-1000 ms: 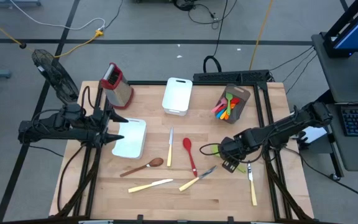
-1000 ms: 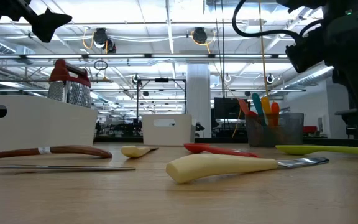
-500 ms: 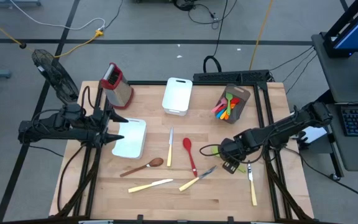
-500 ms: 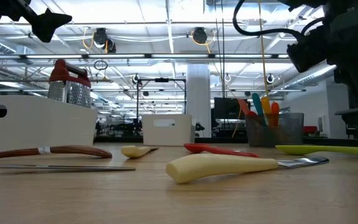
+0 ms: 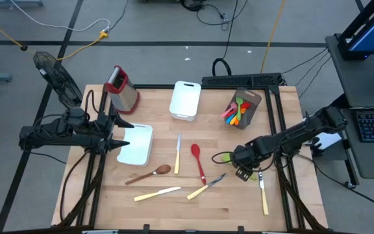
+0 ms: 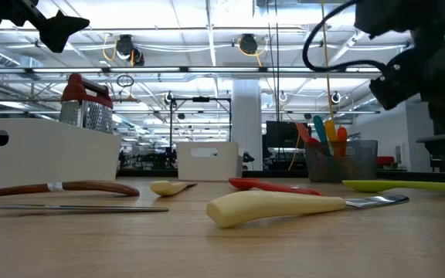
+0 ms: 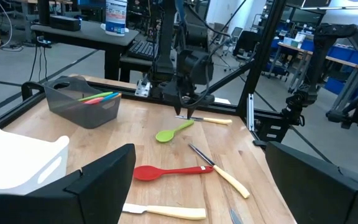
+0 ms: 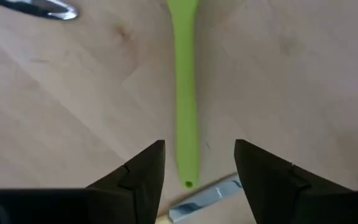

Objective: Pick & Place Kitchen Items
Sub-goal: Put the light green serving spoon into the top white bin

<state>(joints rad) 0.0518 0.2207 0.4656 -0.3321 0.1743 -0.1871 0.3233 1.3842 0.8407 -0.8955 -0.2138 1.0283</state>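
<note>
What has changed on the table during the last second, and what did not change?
The right gripper shifted slightly toward the table's right side; its fingers stand open above the green spoon's handle end, not holding it. The left gripper waits open over the white tub, unmoved. The red spoon, knives and wooden spoon lie as before.

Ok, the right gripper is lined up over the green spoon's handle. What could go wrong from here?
1. The right gripper, open, straddles only the tip of the green spoon, so a grip there may let the bowl end sag or swing.
2. A cream-handled knife lies right by that handle tip; closing could catch or nudge it.
3. A second knife lies near the spoon's bowl, so a dragged spoon might knock it.
</note>
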